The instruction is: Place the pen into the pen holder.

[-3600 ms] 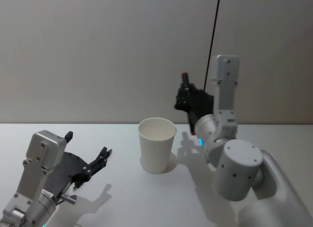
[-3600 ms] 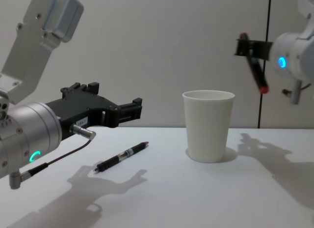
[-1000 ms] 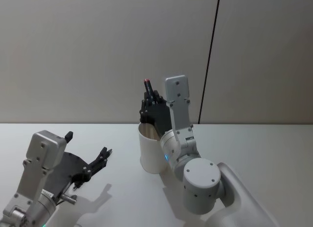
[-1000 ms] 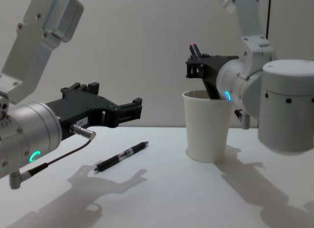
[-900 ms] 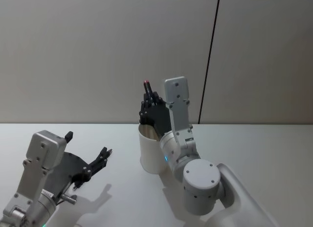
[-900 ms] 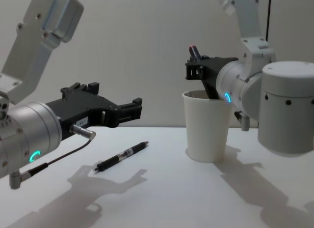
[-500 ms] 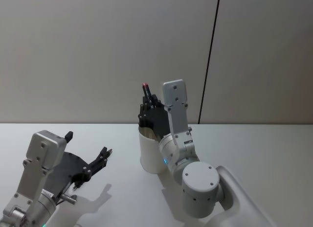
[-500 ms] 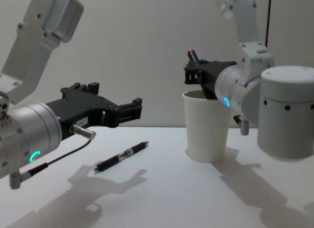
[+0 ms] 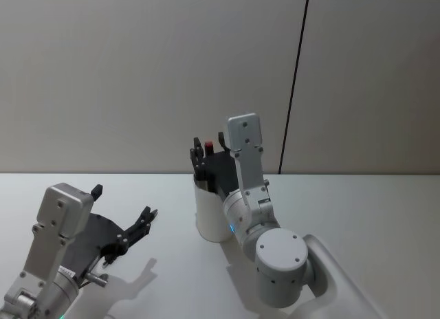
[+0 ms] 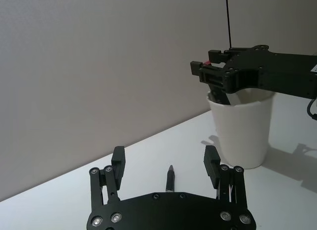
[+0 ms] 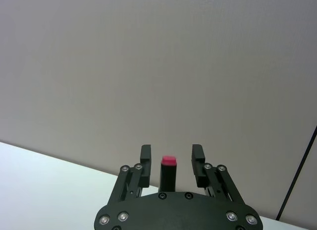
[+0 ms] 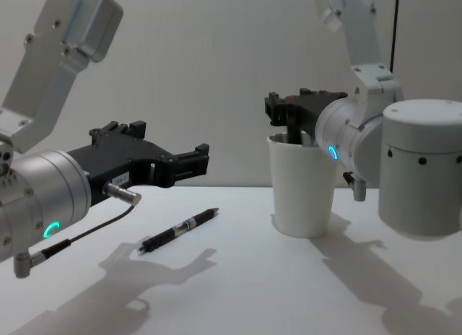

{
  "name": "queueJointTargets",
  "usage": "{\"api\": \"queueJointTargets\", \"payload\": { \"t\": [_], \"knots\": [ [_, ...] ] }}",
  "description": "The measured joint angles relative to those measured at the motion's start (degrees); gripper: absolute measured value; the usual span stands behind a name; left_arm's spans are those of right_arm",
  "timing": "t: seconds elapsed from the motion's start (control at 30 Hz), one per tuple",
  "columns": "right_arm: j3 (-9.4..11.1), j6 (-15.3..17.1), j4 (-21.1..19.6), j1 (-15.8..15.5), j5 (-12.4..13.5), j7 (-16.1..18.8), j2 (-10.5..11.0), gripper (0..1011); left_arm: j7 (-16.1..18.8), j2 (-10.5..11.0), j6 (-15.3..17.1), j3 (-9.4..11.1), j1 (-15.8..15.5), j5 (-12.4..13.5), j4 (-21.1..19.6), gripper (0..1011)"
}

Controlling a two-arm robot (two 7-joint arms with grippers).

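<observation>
Hovering just above the rolled rim of the plain white tapered paper cup (image 12: 302,194), which serves as the pen holder and stands toward the far middle of the white table (image 12: 289,295), the right gripper (image 11: 171,151) has its black fingers spread apart. There is a clear gap on either side of the dark pen with a red end cap (image 11: 169,163), so it grips nothing. The pen's lower length is down inside the cup and only the capped end rises between the fingers, so it appears to lean on the cup's own wall. That spread probably lets the arm lift away without dragging the pen, though a brushed cap could tip so light a cup. The left gripper (image 10: 165,154) hangs low over the near left of the table, its fingers wide open and empty. It points toward a second, slim black pen with a silver band (image 12: 180,230) lying flat, left of the cup and well apart from it.
</observation>
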Motion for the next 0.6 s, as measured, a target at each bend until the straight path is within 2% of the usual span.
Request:
{"api": "queueJointTargets", "payload": {
  "t": [0.37,0.6],
  "knots": [
    [-0.01,0.0,0.0,-0.05,-0.08,0.01,-0.03,818,0.0,0.0,0.0,0.0,0.0,0.0,0.0,1000],
    [0.0,0.0,-0.01,-0.08,-0.12,0.01,-0.04,979,0.0,0.0,0.0,0.0,0.0,0.0,0.0,1000]
  ]
}}
